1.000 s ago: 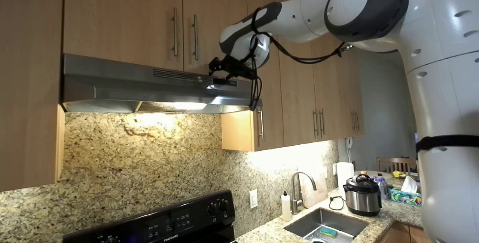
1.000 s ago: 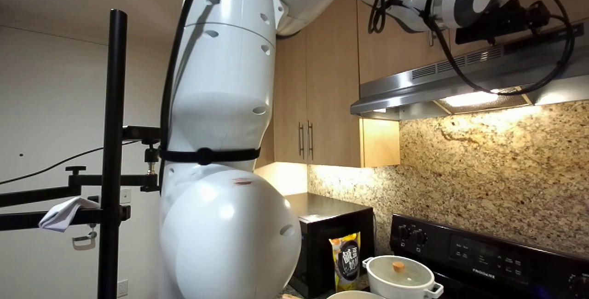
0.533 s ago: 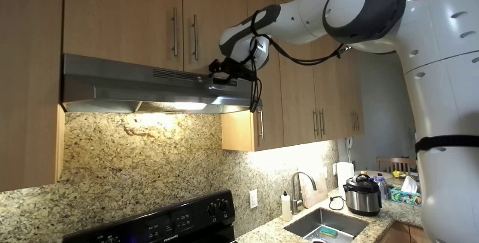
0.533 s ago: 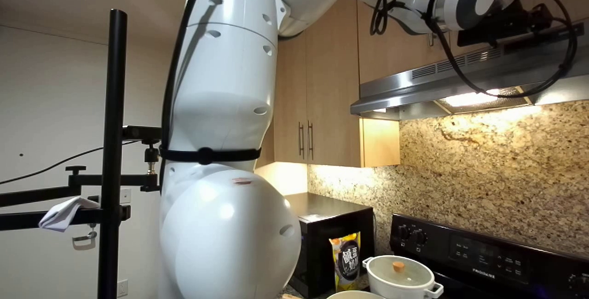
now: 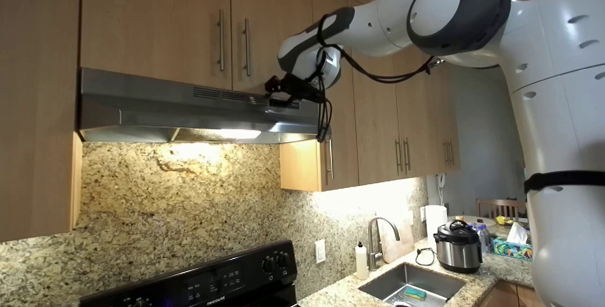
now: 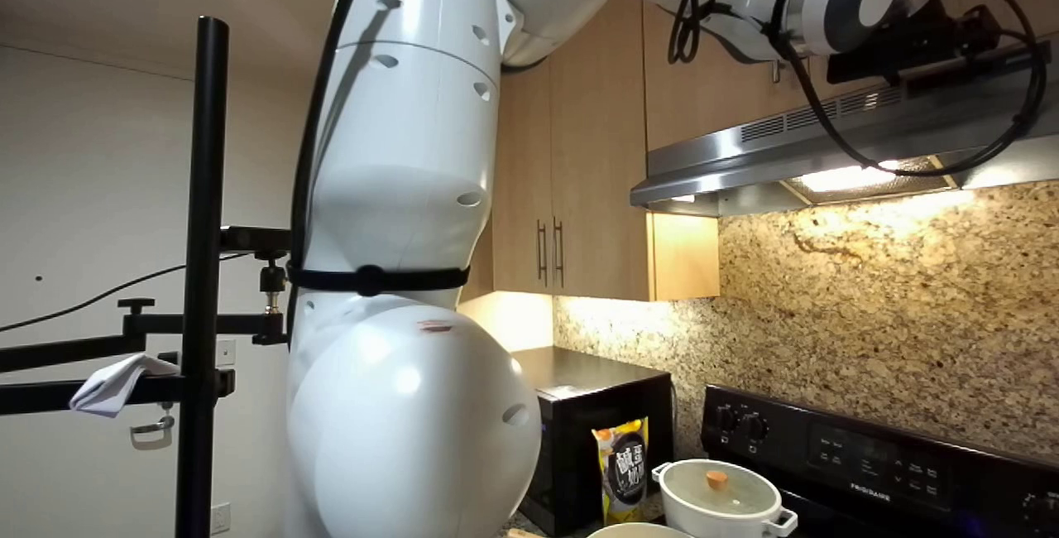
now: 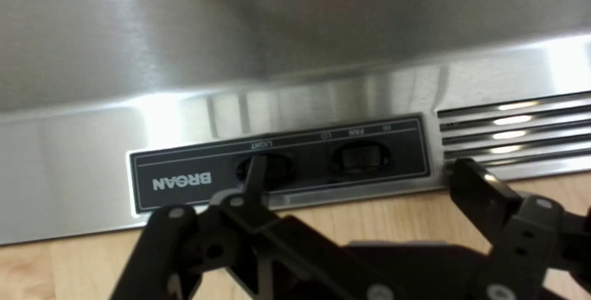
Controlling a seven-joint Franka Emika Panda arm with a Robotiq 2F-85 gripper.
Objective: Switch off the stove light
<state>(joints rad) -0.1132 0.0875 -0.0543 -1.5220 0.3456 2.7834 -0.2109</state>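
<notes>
In the wrist view, one finger (image 7: 256, 175) of my gripper (image 7: 361, 166) hides a part of the light switch (image 7: 279, 171); whether they touch, I cannot tell. The rear of my gripper is cut by the lower edge. In an exterior view, my gripper is dark against the control panel (image 5: 294, 105), and its fingertips are not clear. My cable (image 6: 1035, 95) covers a piece of the stove light (image 6: 840, 180) in an exterior view, where the hood (image 6: 720, 164) runs out at the right edge. In both exterior views the stove (image 5: 215, 282) is cut below, and its smallest marks are unreadable. The pot (image 6: 716, 513) loses its base, and a cream vessel (image 6: 637, 532) shows only a piece of its top.
</notes>
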